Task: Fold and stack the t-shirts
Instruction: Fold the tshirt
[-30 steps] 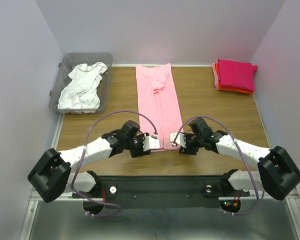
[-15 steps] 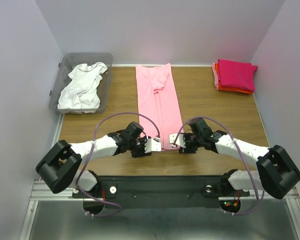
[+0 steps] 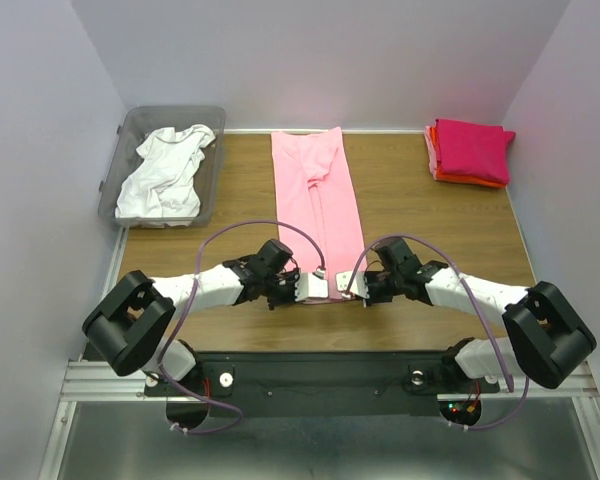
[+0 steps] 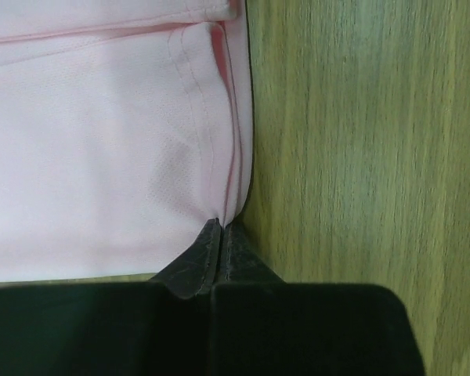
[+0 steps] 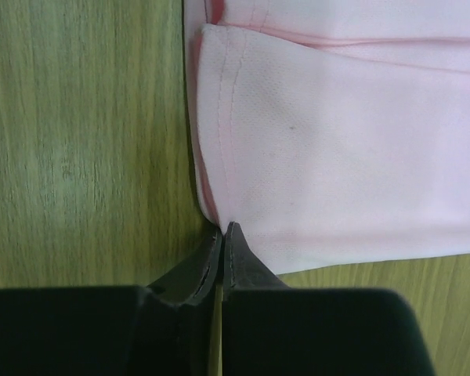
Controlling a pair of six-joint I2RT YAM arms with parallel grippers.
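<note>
beside pink tee (image 3: pixel 318 190): white tee (image 3: pixel 165 172) in bin (image 3: pixel 175 111) left, folded stack (image 3: pixel 470 150) right

No readable text, labels, brands or numbers anywhere.

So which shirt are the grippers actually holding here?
The light pink t-shirt, laid out long at mid-table: the left gripper and right gripper pinch its near corners. The white t-shirt lies crumpled in the bin; the folded stack sits far right.
</note>
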